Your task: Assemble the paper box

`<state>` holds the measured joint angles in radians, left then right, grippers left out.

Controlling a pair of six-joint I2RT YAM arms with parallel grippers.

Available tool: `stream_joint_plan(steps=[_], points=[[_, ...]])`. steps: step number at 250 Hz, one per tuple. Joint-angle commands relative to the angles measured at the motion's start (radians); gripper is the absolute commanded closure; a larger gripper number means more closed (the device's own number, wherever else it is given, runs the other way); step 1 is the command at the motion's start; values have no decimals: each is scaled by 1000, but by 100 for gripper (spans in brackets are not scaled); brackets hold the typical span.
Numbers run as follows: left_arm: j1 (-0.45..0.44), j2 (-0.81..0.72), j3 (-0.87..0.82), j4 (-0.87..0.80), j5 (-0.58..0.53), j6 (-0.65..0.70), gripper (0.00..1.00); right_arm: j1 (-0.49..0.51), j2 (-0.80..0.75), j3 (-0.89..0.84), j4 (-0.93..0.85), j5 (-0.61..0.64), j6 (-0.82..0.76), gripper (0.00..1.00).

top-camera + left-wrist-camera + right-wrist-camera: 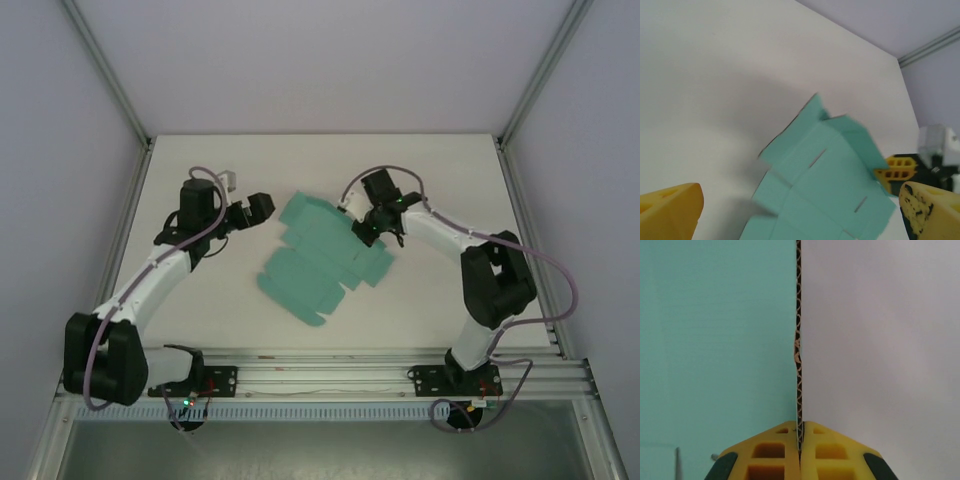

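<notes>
Judging by its fluted edge, the paper box is light corrugated card, stiff across panels but quick to bend at creases, best pinched at a flap edge. The right gripper is clamped on such an edge, the sheet spreading leftward from it over the table; the left gripper hangs jaws apart, the nearest flap just ahead of it.

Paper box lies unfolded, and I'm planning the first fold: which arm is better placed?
Probably left: the left pincer, open, faces the paper box; the right pincer is shut on its edge, anchoring it.
</notes>
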<state>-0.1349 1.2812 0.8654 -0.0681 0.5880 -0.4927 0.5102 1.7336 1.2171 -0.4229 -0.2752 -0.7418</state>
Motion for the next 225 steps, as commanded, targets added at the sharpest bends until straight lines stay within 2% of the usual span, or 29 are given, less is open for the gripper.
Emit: stream_joint_plan(steps=[1, 35, 74, 121, 142, 168, 206, 225], points=[[-25, 73, 95, 63, 98, -3, 0, 51, 2, -30, 158, 165, -204, 100], [-70, 192, 215, 35, 137, 6, 0, 82, -15, -74, 278, 145, -252, 100], [-112, 315, 335, -47, 157, 28, 1, 95, -14, -56, 258, 157, -245, 100], [-133, 378, 385, -137, 69, 35, 9, 99, -18, -86, 314, 193, -236, 100], [-140, 406, 399, -142, 89, 23, 18, 100, -22, -86, 311, 182, -222, 100], [-155, 443, 417, -147, 80, 5, 21, 103, -26, -97, 319, 174, -220, 100], [-164, 479, 428, -126, 127, -19, 34, 108, -29, -103, 336, 189, -205, 100], [-176, 484, 418, -109, 140, -38, 35, 108, -29, -102, 359, 212, -187, 100]])
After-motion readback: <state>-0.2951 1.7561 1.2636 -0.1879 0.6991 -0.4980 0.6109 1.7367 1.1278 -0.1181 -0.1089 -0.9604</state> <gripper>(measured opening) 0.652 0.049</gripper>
